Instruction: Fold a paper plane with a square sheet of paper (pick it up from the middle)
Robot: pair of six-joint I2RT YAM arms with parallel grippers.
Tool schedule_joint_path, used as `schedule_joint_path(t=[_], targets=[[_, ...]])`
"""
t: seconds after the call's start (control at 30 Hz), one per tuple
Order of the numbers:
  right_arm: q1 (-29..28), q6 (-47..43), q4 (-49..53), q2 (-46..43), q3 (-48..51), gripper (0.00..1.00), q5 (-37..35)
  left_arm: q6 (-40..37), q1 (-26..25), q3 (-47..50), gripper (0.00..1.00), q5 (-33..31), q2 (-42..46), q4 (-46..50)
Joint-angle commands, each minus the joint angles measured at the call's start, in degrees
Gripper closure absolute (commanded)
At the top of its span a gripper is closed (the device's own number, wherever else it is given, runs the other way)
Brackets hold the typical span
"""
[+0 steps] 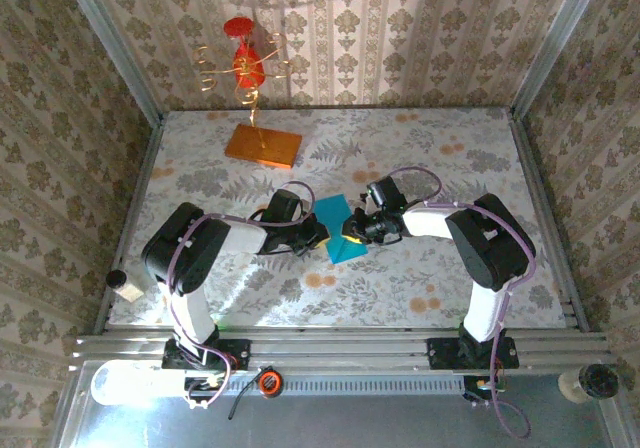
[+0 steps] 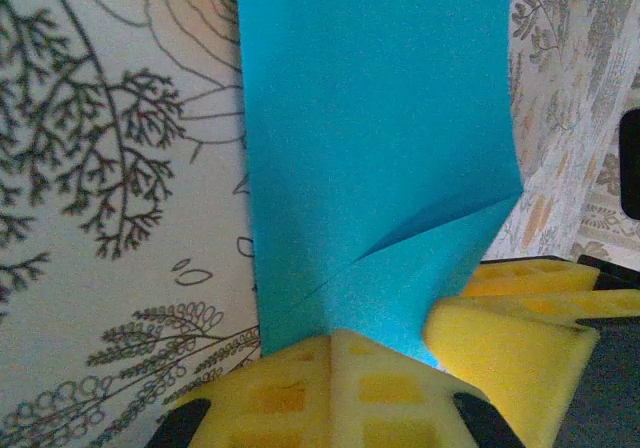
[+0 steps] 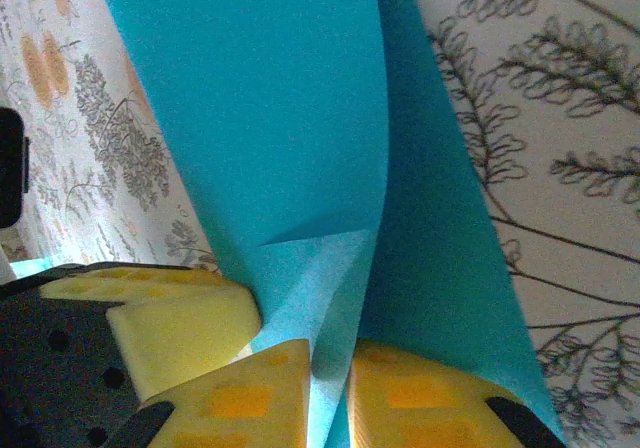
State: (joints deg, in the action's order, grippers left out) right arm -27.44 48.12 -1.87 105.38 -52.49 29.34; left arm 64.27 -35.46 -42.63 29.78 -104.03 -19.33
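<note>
The square sheet of paper (image 1: 333, 211) is cyan-blue, creased and bent, and lies on the middle of the table between both grippers. My left gripper (image 1: 322, 233) comes in from the left. In the left wrist view its yellow pads (image 2: 290, 393) are pressed together, with the sheet (image 2: 380, 118) rising out of their seam (image 2: 333, 336). My right gripper (image 1: 348, 233) meets it from the right. Its pads (image 3: 250, 393) stand a narrow slit apart (image 3: 330, 363), with a folded layer of the sheet (image 3: 260, 98) pinched in it. The two grippers nearly touch.
An orange slab (image 1: 263, 145) lies at the back left, carrying a red and gold wire ornament (image 1: 245, 63). Patterned walls enclose the floral table (image 1: 430, 158) on three sides. The right gripper's pad (image 2: 510, 343) sits close beside my left fingers.
</note>
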Motion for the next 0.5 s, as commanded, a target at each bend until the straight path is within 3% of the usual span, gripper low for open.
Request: schedule_joint_path(t=[0.0, 0.23, 0.47], targets=[[-0.7, -0.6, -2.4, 0.4, 0.5, 0.82, 2.5, -1.8, 0.8, 0.2, 0.99, -3.3, -0.4, 8.7], [-0.9, -0.6, -2.4, 0.5, 0.7, 0.89, 1.5, -3.4, 1.2, -2.7, 0.93, -3.4, 3.2, 8.8], [-0.3, -4.4, -2.5, -4.0, 0.2, 0.95, -1.4, -6.4, 4.3, -1.5, 0.80, -7.7, 15.0, 12.8]])
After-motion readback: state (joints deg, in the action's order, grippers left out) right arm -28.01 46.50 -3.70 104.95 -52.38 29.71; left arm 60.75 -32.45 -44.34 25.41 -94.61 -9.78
